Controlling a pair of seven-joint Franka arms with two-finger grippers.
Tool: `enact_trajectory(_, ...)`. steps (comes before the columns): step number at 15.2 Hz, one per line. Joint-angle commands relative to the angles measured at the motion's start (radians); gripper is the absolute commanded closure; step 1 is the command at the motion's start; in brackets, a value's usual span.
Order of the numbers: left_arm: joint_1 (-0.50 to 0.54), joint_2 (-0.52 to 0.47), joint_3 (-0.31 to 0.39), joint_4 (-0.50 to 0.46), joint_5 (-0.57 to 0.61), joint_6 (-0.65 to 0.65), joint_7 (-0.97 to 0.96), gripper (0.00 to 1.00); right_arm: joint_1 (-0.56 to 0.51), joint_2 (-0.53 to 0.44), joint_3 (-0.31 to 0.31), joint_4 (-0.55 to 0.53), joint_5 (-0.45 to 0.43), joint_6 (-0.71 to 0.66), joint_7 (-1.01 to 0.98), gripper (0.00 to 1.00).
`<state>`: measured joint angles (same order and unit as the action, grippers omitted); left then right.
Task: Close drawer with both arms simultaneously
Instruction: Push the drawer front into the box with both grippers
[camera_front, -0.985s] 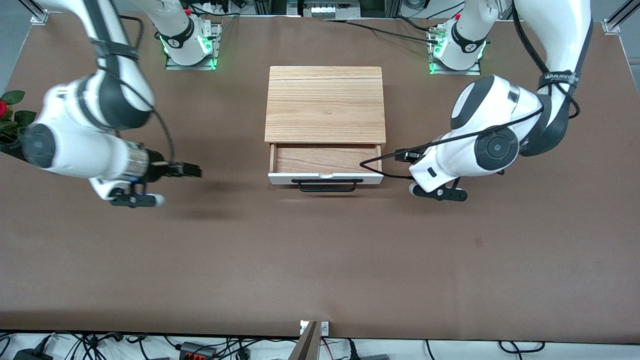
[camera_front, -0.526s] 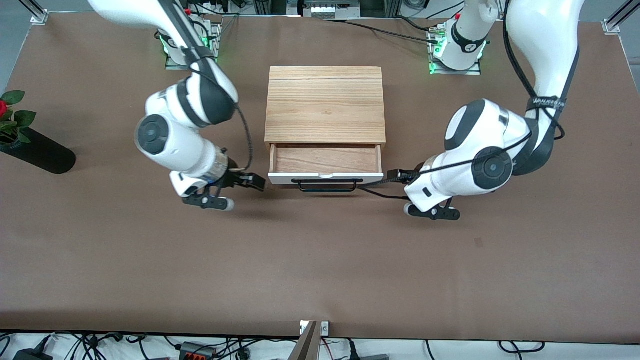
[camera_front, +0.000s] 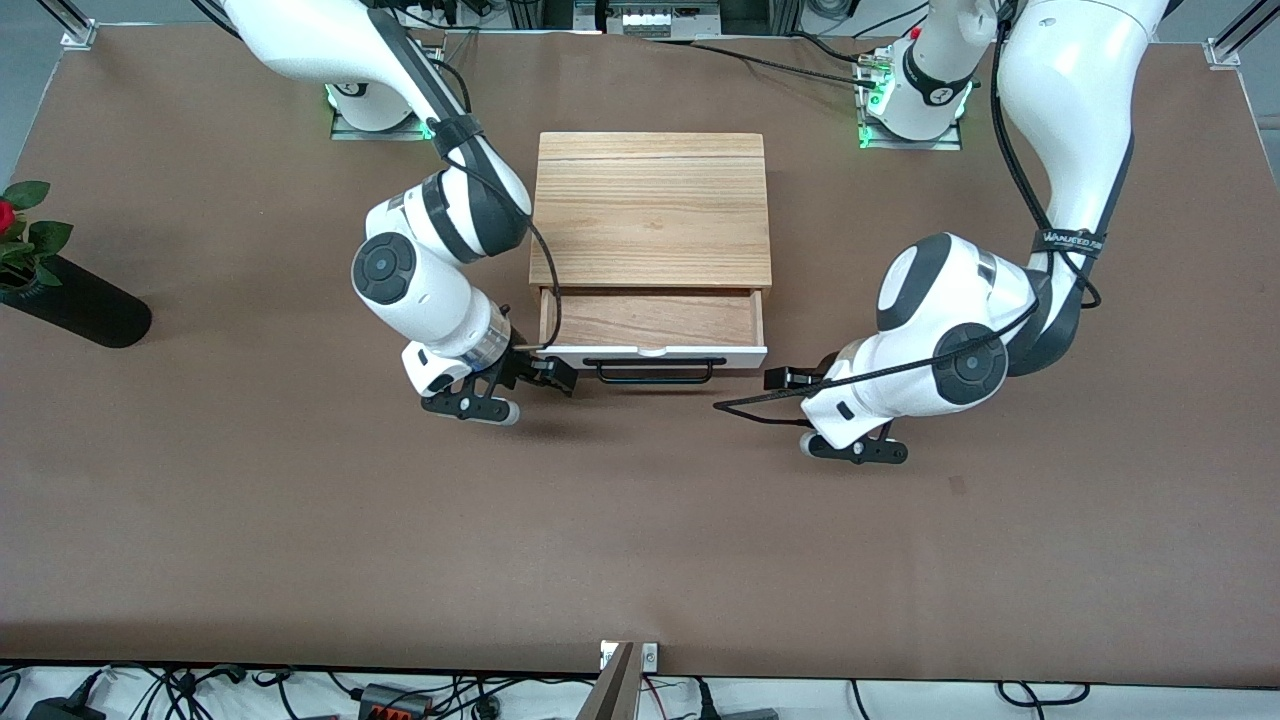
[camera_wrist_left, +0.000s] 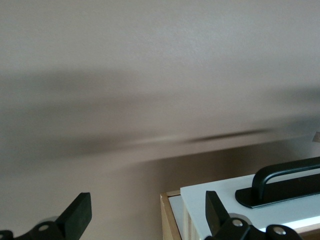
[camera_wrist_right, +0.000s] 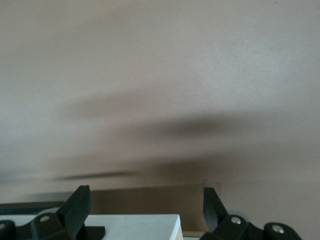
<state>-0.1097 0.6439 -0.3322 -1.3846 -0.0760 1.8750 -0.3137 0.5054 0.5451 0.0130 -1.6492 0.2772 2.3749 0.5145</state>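
Observation:
The light-wood cabinet (camera_front: 650, 205) stands mid-table with its drawer (camera_front: 650, 318) pulled out. The drawer's white front panel (camera_front: 650, 352) and black bar handle (camera_front: 655, 372) face the front camera. My right gripper (camera_front: 555, 375) is open, low at the front panel's corner toward the right arm's end; the right wrist view shows the panel (camera_wrist_right: 125, 225) between its fingers (camera_wrist_right: 75, 205). My left gripper (camera_front: 785, 379) is open, just off the panel's corner toward the left arm's end; the left wrist view shows the panel (camera_wrist_left: 235, 197), the handle (camera_wrist_left: 285, 180) and one finger (camera_wrist_left: 215, 212) over the panel's edge.
A black vase with a red rose (camera_front: 70, 300) lies at the right arm's end of the table. The left arm's black cable (camera_front: 745, 405) loops over the table beside the drawer front.
The right arm has swung in from its end of the table to the drawer front's corner. The left gripper has shifted slightly nearer to the front camera. The drawer has not moved.

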Motion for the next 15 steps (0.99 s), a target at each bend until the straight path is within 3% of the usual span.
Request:
enact_trajectory(1, -0.016, 0.022, 0.001, 0.021, -0.007, -0.008, -0.001, 0.00, 0.013, -0.001, -0.007, -0.015, 0.010, -0.002, 0.004, 0.00)
enact_trajectory(6, -0.036, 0.028, -0.001, 0.019, -0.008, -0.028, -0.004, 0.00, 0.042, -0.005, -0.008, -0.018, 0.010, -0.006, 0.009, 0.00)
enact_trajectory(15, -0.062, 0.031, -0.005, 0.019, -0.010, -0.106, -0.002, 0.00, 0.033, -0.011, -0.010, -0.018, 0.010, -0.209, 0.004, 0.00)
